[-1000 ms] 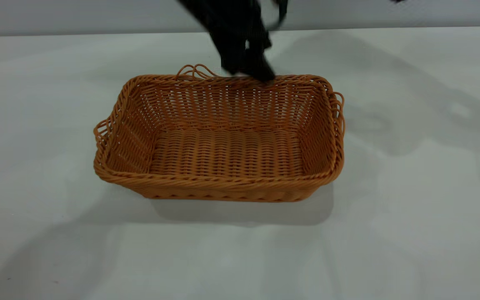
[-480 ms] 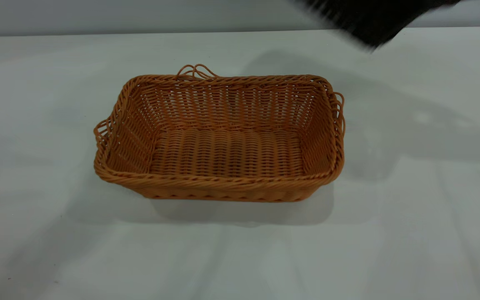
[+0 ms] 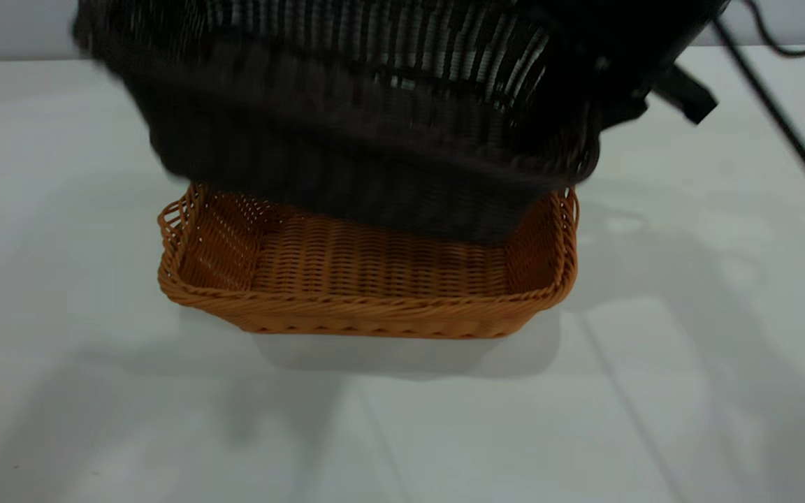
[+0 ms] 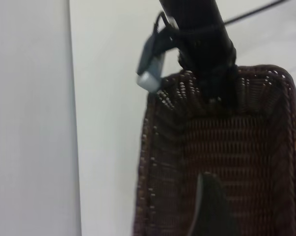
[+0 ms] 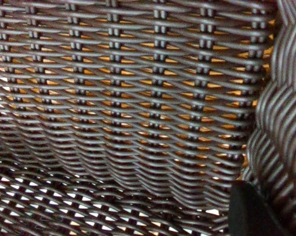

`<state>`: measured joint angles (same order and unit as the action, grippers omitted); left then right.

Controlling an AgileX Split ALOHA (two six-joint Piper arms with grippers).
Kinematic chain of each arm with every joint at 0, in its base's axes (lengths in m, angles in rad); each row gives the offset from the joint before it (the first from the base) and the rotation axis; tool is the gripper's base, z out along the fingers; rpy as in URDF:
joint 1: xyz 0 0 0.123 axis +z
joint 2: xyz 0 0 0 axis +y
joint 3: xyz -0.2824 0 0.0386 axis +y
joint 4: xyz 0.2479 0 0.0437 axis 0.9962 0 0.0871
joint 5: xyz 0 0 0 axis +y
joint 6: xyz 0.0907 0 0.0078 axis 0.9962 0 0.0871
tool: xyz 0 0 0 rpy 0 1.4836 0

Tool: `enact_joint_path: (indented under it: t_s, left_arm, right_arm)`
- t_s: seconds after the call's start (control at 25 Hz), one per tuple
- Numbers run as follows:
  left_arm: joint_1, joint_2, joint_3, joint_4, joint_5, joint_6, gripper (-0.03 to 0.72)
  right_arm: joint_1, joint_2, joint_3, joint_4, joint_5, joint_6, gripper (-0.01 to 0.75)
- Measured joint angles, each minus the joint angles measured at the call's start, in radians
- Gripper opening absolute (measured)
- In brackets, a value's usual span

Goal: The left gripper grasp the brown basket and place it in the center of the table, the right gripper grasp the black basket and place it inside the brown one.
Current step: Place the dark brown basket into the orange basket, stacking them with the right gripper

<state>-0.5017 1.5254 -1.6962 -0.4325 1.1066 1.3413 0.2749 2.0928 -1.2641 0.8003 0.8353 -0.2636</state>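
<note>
Exterior view, near to far. The surface (image 3: pixel 654 391) is pale grey-white and carries shadows at 6 o'clock of the brown basket (image 3: pixel 367 286). That basket sits flat on the surface near the middle of the view, its near braided rim fully visible, a loop handle showing at its 9 o'clock end.

Above and behind it, toward 12 o'clock, the black basket (image 3: pixel 346 140) is suspended clear of the surface, tilted, its lower edge overlapping the far half of the brown basket in this view. Whether the two touch cannot be told. The far rim of the brown basket is hidden behind it.

The right end effector (image 3: pixel 626 77) is at the black basket's 3 o'clock end, at its rim, with a cable running off toward 4 o'clock. It is clamped on that rim: the left wrist view shows the arm (image 4: pixel 206 54) meeting the rim of the black basket (image 4: pixel 226 162), and the right wrist view shows one finger (image 5: pixel 253 211) against the braided rim, with orange weave visible through the dark weave (image 5: pixel 128 98).

The left end effector (image 4: pixel 211 206) is out of the exterior view, high above the surface; only one fingertip of it shows, and whether it is apart or together cannot be told.
</note>
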Motion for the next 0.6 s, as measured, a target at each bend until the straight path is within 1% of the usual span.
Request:
enact_joint_path:
  t_s: [0.24, 0.36, 0.48, 0.6]
  left_arm:
    - [0.000, -0.004, 0.000, 0.002, 0.001, -0.001, 0.430]
    - [0.000, -0.004, 0.000, 0.005, 0.001, -0.001, 0.430]
    - [0.000, -0.004, 0.000, 0.006, 0.001, -0.001, 0.430]
    - [0.000, -0.004, 0.000, 0.006, 0.001, -0.001, 0.430]
  right_arm:
    - [0.007, 0.050, 0.000, -0.084, -0.057, 0.016, 0.088]
    - [0.007, 0.058, -0.002, -0.104, -0.070, 0.019, 0.105]
    - [0.011, 0.058, -0.005, -0.103, -0.071, 0.019, 0.173]
    - [0.016, 0.058, -0.005, -0.096, -0.071, 0.019, 0.298]
